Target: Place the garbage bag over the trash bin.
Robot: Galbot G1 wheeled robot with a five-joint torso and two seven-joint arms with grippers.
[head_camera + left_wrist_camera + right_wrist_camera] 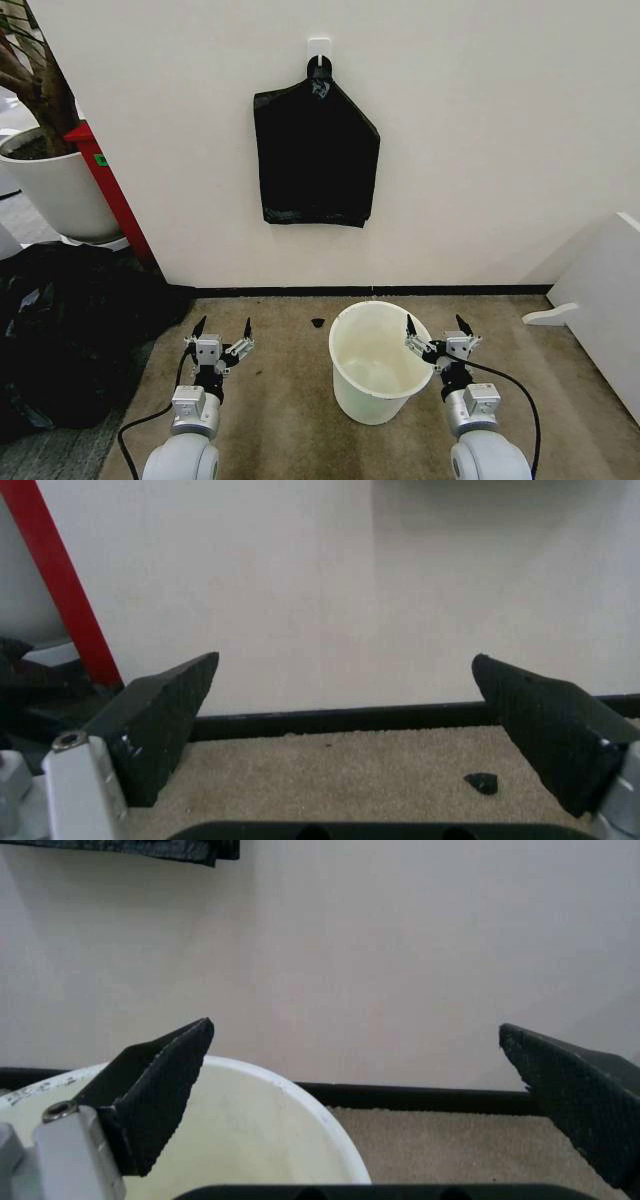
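The garbage bag (pixel 315 155), thin glossy black, hangs flat from a white wall hook (pixel 319 47); its lower edge (pixel 150 847) shows in the right wrist view. Below it on the carpet stands the trash bin (pixel 375 362), a cream-white round bucket, upright with nothing inside; its rim (pixel 290 1099) is also in the right wrist view. My left gripper (pixel 222 328) hovers low, left of the bin, open, with nothing between its fingers. My right gripper (pixel 440 326) sits open at the bin's right rim. Both are well below the bag.
A large dark heap of bags (pixel 70 330) lies on the floor at the left. Behind it stand a white plant pot (pixel 55 185) and a red post (pixel 115 195). White furniture (pixel 605 300) is at the right. A small black scrap (pixel 318 323) lies on the carpet.
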